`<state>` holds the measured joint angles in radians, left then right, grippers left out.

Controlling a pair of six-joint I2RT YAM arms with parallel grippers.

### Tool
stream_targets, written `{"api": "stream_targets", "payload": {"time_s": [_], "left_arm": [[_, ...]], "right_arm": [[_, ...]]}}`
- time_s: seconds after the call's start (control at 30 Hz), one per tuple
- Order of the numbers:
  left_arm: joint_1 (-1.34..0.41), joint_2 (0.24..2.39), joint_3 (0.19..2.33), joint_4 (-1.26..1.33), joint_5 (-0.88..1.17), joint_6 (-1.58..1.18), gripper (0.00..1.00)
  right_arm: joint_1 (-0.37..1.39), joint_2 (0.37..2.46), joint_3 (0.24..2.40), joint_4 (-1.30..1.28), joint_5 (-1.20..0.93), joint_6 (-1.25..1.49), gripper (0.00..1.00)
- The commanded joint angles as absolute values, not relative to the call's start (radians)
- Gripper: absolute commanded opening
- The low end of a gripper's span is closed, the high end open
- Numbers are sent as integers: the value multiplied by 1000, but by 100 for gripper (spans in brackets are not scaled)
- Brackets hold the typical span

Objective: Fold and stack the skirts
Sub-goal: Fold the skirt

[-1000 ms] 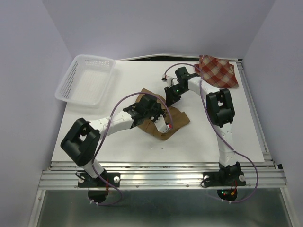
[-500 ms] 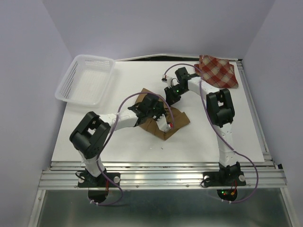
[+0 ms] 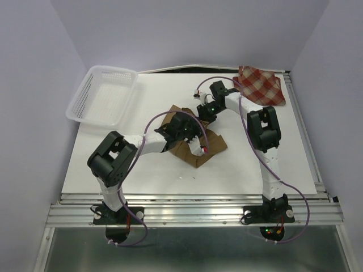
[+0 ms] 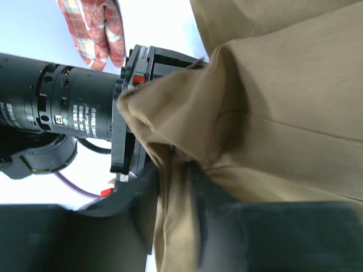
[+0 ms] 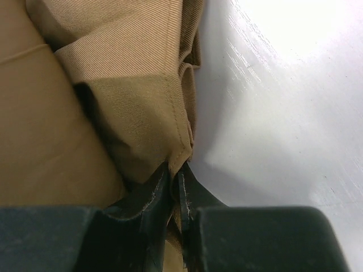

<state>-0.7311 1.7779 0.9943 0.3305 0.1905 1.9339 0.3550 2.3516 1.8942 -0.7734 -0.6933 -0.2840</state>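
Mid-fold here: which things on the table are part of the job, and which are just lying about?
Part of the job:
- tan skirt, centre of the table, an edge pinched in the right gripper
- plaid skirt, far right corner

Just lying about:
- white mesh basket, far left

Two-tone on left arm (image 3: 143, 145) and right arm (image 3: 271, 170): white links, chunky black joints. Strung with looping purple cables (image 3: 308, 211). Black bases (image 3: 266, 215) dotted with tiny red lights (image 3: 278, 229). Matte black at left gripper (image 4: 173, 181) and right gripper (image 5: 172, 173). Green light (image 3: 210, 105) and white lettering (image 4: 12, 109) near right wrist.
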Motion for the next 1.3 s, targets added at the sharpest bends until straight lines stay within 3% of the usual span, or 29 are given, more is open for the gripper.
{"api": "stream_targets", "payload": {"time_s": [0.0,0.03,0.1,0.13,0.17,0.53,0.67,0.7,0.83,0.93,1.03,1.17,1.2,1.27], "left_arm": [[-729,1721,963,416,207,1973,52],[-729,1706,945,411,213,1979,53],[-729,1669,913,403,222,1993,66],[-729,1655,904,399,222,1996,77],[-730,1641,893,396,224,1996,81],[-729,1361,779,416,180,1853,86],[-715,1275,900,171,175,1530,84],[-709,1266,954,129,193,1368,82],[-654,1209,1014,2,288,1015,78],[-627,1174,1034,2,356,748,78],[-592,1216,1109,-44,448,583,77],[-488,1404,1248,-77,684,270,66],[-465,1440,1279,-63,809,208,65],[-430,1578,1322,-48,937,53,64]], "right_arm": [[368,2356,1873,-798,-677,-305,16],[368,2356,1875,-799,-675,-307,16],[368,2356,1876,-801,-669,-310,16],[368,2355,1876,-801,-666,-314,16],[368,2355,1876,-801,-664,-316,16],[356,2330,1919,-799,-577,-328,20],[327,2293,2055,-811,-551,-310,44],[327,2277,2115,-827,-516,-324,57],[318,2253,2254,-876,-430,-356,72],[318,2238,2310,-899,-377,-354,72],[318,2180,2292,-899,-440,-286,65],[318,2042,2049,-818,-661,-140,49],[318,1986,1904,-733,-769,-56,45],[318,1948,1777,-595,-871,102,44]]}}
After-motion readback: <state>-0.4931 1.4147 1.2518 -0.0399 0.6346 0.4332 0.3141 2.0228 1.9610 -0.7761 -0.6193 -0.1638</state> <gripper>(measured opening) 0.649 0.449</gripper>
